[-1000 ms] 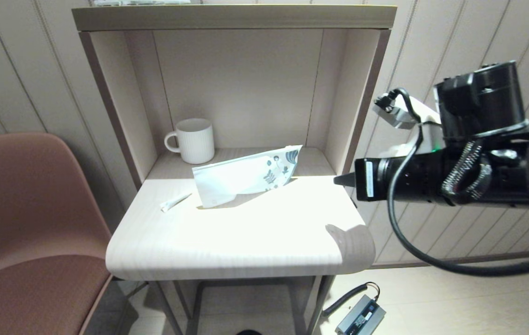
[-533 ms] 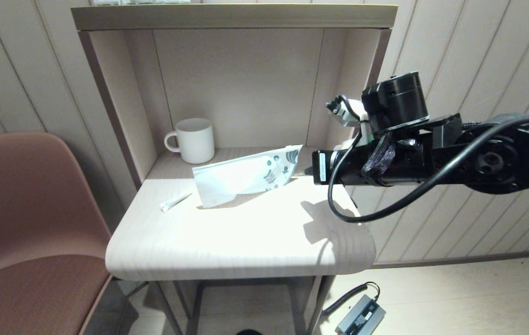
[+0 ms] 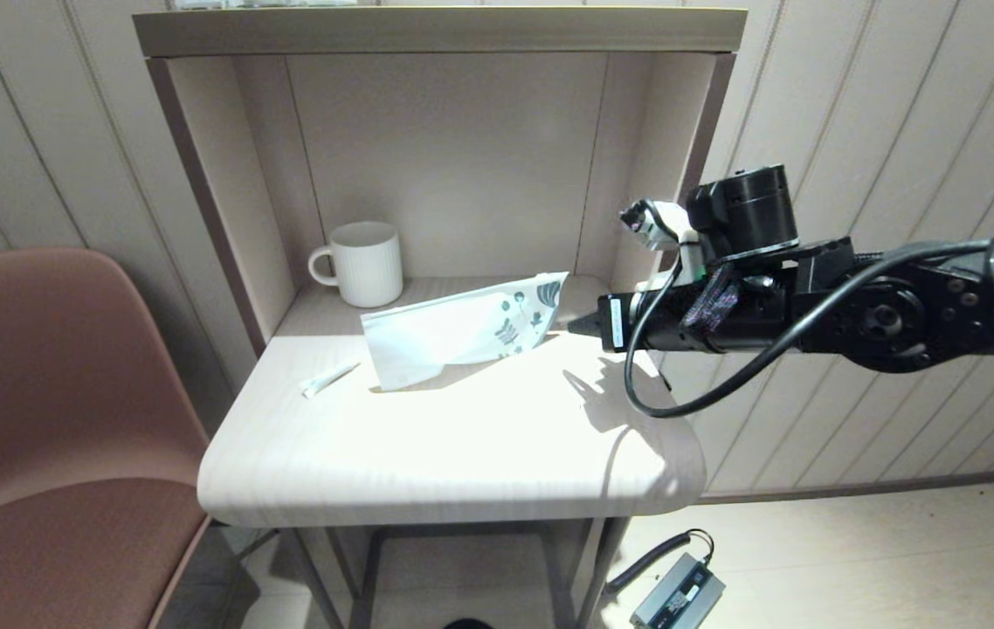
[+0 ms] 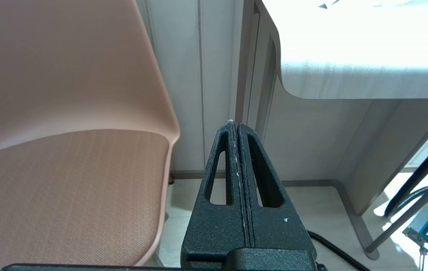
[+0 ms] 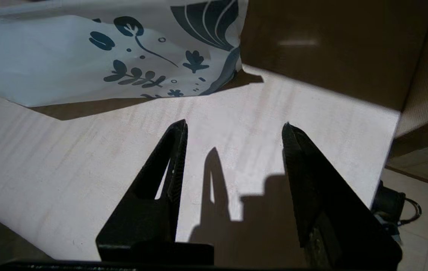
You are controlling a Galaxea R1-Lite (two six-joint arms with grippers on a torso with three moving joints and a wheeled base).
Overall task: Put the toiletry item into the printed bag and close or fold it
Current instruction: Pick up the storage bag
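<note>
We see the right tool (image 5: 232, 130) spread open, empty, just beside the flat white blue-leaf-printed plastic bag (image 3: 462, 330); left tool (image 4: 236, 128) closed, parked.

Printed bag (image 3: 462, 336): white translucent w/ dark blue leaf & flower prints at one end. Toiletry item (image 3: 328, 378): plain white. Mug (image 3: 363, 263): white, ribbed. Desk (image 3: 427, 445): pale wood grain. Chair (image 3: 43, 419): terracotta-brown, woven-look seat. Right gripper (image 5: 232, 130) fingers (image 5: 308, 177): textured black.
</note>
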